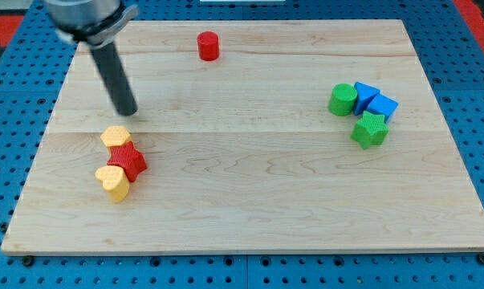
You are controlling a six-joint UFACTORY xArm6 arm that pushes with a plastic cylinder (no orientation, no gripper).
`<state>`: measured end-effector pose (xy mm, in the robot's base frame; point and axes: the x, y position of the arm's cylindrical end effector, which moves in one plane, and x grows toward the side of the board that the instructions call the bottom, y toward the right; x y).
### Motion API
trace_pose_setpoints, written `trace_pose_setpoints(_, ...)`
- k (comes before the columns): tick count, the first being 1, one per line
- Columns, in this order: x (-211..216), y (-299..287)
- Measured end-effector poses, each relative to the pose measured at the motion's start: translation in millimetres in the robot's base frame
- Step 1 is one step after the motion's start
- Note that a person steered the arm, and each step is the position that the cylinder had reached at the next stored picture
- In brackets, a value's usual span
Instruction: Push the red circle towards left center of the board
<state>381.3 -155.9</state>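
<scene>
Pale wooden board (250,177) is lying on a blue pegboard (9,88). You are seeing the red circle (208,46) sitting near the view's top, left of centre. My tip (129,113), a bare rod with nothing to open or close, is moving at the view's left, just above a touching cluster: yellow block (115,136), red star (128,161), yellow heart (112,181). At the view's right, a green cylinder (343,99), two blue blocks (374,99) and a green star (370,130) are huddling together.

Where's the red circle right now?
The red cylinder block sits alone near the wooden board's top edge, left of centre, up and right of my tip.
</scene>
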Motion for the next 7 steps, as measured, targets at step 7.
trace_pose_setpoints(7, -65, 16)
